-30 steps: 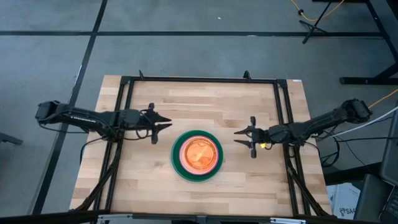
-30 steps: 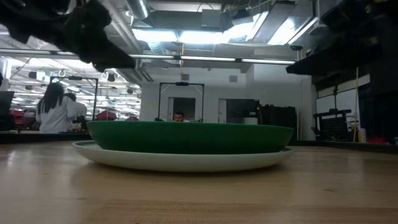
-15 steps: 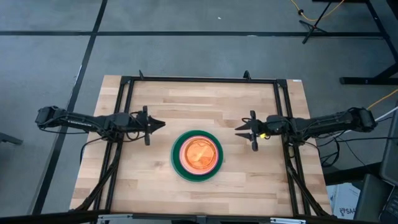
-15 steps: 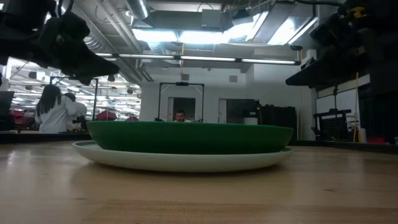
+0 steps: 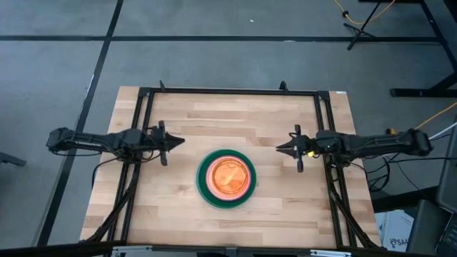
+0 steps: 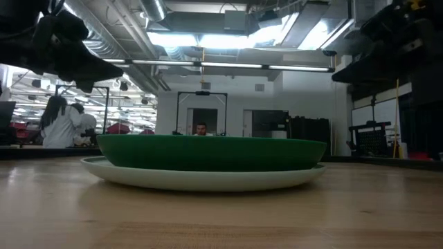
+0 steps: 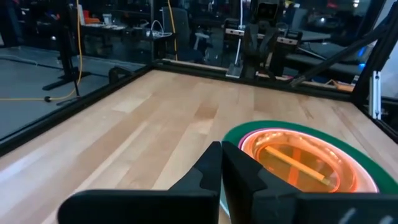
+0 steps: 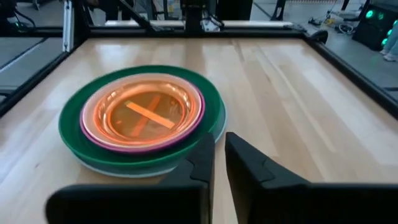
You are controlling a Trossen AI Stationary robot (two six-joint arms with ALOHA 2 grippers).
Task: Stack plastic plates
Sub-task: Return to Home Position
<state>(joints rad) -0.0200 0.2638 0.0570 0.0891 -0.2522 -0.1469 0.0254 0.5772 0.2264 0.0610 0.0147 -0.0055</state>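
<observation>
Plates (image 5: 226,178) sit stacked in the middle of the table (image 5: 214,114) between your two arms, the left gripper (image 5: 173,141) to their left and the right gripper (image 5: 280,148) to their right, about equally near, the left with fingers pressed together on nothing, the right still closing on nothing, so you can draw each straight outward.

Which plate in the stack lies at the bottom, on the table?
The pale plate: it rests directly on the table, its rim showing just beyond the green plate stacked on it, while every other plate sits higher.
</observation>
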